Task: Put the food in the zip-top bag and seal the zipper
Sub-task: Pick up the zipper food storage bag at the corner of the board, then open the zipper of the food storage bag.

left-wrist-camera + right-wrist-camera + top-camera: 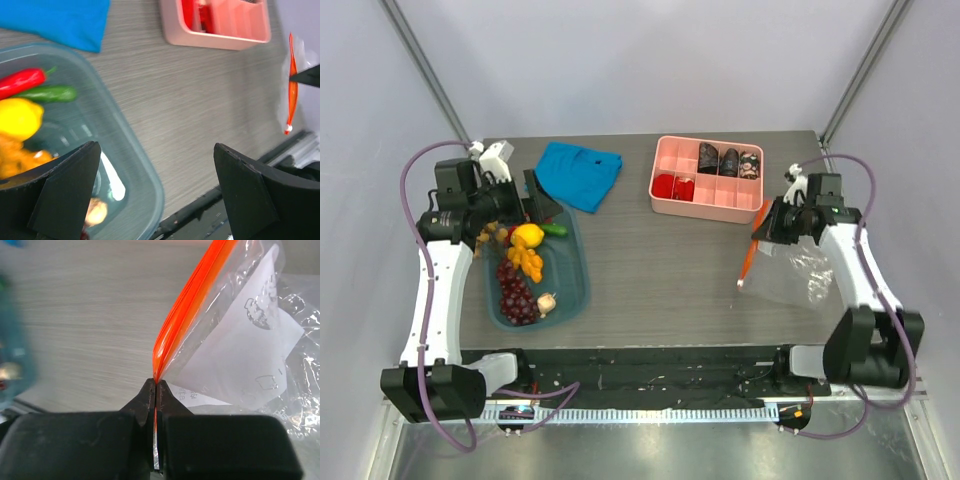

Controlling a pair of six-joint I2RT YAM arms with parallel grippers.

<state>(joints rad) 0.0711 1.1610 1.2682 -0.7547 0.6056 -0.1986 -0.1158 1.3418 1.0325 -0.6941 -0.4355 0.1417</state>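
Nearest on the right, the zip-top bag (250, 355) lies crumpled, its zipper (186, 307) pinched in the fully closed right gripper (155, 386); leftward, the left gripper (155, 150) hangs wide open and empty above the food (527, 262) in the teal tub (568, 275)

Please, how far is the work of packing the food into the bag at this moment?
Done: nothing is packed; the food all lies in the teal tub. In hand: the right gripper is shut on the zipper of the zip-top bag, which holds no food; the left gripper hangs open over the tub. Left: move the food in, then seal.
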